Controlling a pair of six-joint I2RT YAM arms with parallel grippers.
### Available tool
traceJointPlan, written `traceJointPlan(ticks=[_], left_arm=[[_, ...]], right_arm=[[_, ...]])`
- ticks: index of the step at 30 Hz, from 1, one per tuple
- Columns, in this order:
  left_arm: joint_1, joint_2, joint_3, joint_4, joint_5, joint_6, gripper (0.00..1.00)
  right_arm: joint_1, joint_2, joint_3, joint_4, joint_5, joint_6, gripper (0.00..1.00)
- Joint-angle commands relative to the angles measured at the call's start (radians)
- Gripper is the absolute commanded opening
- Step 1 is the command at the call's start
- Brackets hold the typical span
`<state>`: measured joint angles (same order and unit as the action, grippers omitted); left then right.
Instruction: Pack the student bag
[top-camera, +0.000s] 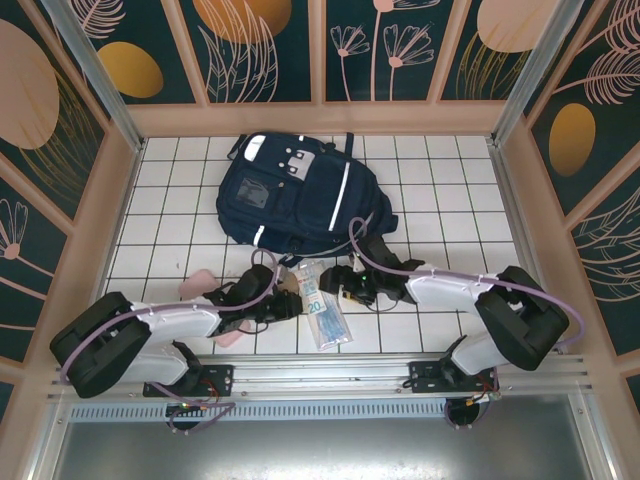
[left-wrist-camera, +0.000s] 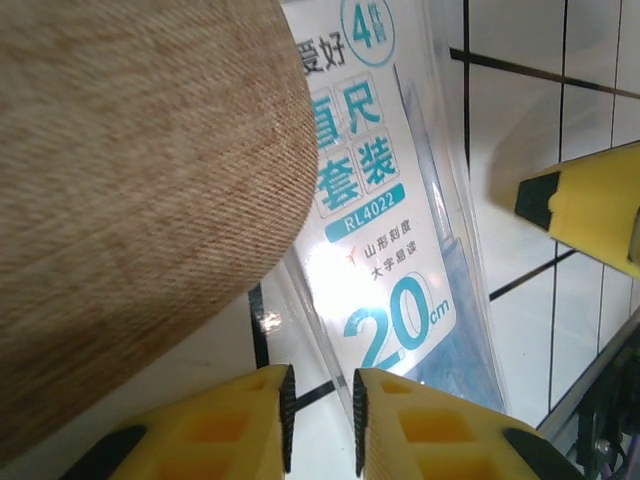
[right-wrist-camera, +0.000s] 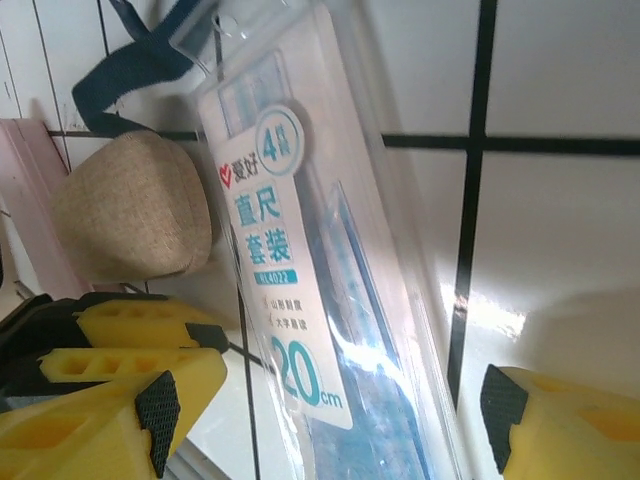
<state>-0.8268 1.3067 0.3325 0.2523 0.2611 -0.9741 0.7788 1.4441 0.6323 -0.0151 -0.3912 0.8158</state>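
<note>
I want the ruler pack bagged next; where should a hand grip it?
I'd pinch the ruler pack across its narrow width near mid-length, coming straight down: it lies flat on the tiles, long and thin, so only its long edges oppose.

White tiled tabletop (top-camera: 440, 200) with dark grout, ringed by teal floral wall panels (top-camera: 270, 50).

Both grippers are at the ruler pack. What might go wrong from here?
The left gripper is still open beside the ruler pack; if it pinches just the slick edge, the pack may slip out. The open right gripper straddles the same pack, so they could collide. The tan pouch alongside may get dragged.
</note>
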Motion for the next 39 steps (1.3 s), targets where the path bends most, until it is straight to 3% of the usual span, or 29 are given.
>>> traceJointPlan(ticks=[1, 4, 13, 23, 28, 34, 39], left_arm=[[0.002, 0.031, -0.016, -0.030, -0.034, 0.015, 0.24], [0.002, 0.109, -0.004, 0.004, -0.024, 0.015, 0.22], [0.002, 0.271, 0.033, 0.057, -0.027, 0.015, 0.01], [0.002, 0.314, 0.040, 0.084, -0.014, 0.027, 0.00], [0.002, 0.289, 0.046, 0.063, -0.022, 0.040, 0.00], [0.002, 0.176, 0.083, -0.062, -0.033, 0.090, 0.00], [-0.008, 0.019, 0.208, -0.252, 0.022, 0.163, 0.25]], right_arm=[[0.005, 0.068, 0.049, -0.118, 0.008, -0.099, 0.81], [0.009, 0.145, 0.064, -0.087, -0.034, -0.097, 0.80], [0.017, 0.205, 0.049, 0.065, -0.189, -0.020, 0.80], [-0.011, 0.138, -0.025, 0.235, -0.283, 0.105, 0.77], [-0.032, 0.129, -0.055, 0.234, -0.253, 0.104, 0.55], [-0.072, 0.098, -0.093, 0.200, -0.171, 0.078, 0.10], [-0.141, -0.081, -0.162, 0.078, -0.037, 0.022, 0.00]])
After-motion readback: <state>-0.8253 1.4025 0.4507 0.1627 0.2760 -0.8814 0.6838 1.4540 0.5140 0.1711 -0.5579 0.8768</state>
